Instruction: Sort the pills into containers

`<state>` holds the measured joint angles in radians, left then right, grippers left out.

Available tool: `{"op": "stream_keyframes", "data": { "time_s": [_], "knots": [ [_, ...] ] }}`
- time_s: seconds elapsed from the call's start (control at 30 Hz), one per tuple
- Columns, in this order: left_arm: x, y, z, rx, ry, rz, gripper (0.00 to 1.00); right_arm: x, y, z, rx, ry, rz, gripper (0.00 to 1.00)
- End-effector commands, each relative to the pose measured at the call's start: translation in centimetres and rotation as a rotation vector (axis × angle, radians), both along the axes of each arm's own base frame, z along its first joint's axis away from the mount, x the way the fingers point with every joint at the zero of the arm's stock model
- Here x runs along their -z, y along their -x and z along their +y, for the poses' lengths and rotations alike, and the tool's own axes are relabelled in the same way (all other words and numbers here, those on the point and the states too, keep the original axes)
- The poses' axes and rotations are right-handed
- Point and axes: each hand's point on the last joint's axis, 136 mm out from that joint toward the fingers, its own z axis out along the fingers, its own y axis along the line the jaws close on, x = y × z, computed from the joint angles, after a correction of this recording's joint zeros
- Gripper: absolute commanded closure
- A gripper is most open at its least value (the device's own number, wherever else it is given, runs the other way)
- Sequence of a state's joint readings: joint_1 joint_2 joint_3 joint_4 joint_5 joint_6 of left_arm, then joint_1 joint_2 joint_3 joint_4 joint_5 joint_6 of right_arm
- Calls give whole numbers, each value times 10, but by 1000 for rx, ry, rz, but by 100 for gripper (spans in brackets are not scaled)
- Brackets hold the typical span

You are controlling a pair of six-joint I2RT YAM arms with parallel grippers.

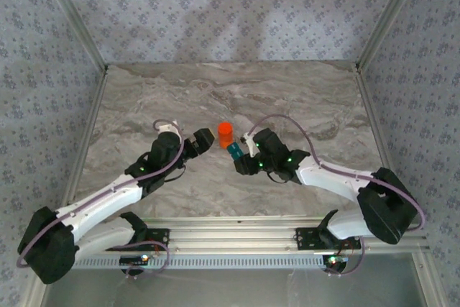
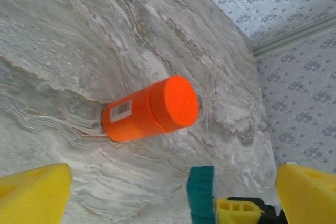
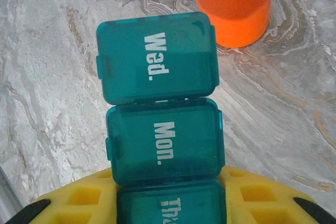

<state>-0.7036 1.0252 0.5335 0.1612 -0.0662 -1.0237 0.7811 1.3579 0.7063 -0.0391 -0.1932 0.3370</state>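
Observation:
The containers (image 3: 163,103) are a teal strip of three lidded compartments marked Wed., Mon. and Thu., all lids closed. My right gripper (image 3: 168,203) is shut on the strip's Thu. end, its yellow fingers (image 3: 79,198) pressing both sides. In the top view the containers (image 1: 235,152) are held by the right gripper (image 1: 241,159) just right of an upright orange bottle (image 1: 225,132). My left gripper (image 1: 205,139) stands open just left of that bottle. In the left wrist view the orange bottle (image 2: 149,109) lies ahead of the open left gripper (image 2: 170,198), with the containers (image 2: 202,195) near the right finger. The pills are out of view.
The marble table (image 1: 302,98) stretches back to patterned walls, with metal posts at the corners. The orange bottle (image 3: 231,3) stands right beyond the strip's Wed. end. Both arms meet near the table's middle, with the aluminium rail (image 1: 237,235) at the near edge.

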Motion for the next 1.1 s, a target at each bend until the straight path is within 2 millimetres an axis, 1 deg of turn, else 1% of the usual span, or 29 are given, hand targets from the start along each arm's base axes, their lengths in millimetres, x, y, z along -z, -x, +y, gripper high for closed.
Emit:
{"op": "stream_keyframes", "data": {
  "time_s": [0.0,0.23,0.5,0.77,1.07],
  "knots": [
    [-10,1,-16,35,93,-15,1,-15,-10,16,18,-70,1,74],
    [-11,6,-35,71,138,-5,1,-18,-11,29,17,-87,1,75],
    [-9,14,-52,103,170,7,1,-18,-9,36,6,-87,2,76],
    [-12,18,-59,111,191,4,1,-19,-7,42,-5,-95,5,77],
    [-17,19,-60,109,208,-5,1,-20,-7,46,-7,-106,10,77]
  ]
}}
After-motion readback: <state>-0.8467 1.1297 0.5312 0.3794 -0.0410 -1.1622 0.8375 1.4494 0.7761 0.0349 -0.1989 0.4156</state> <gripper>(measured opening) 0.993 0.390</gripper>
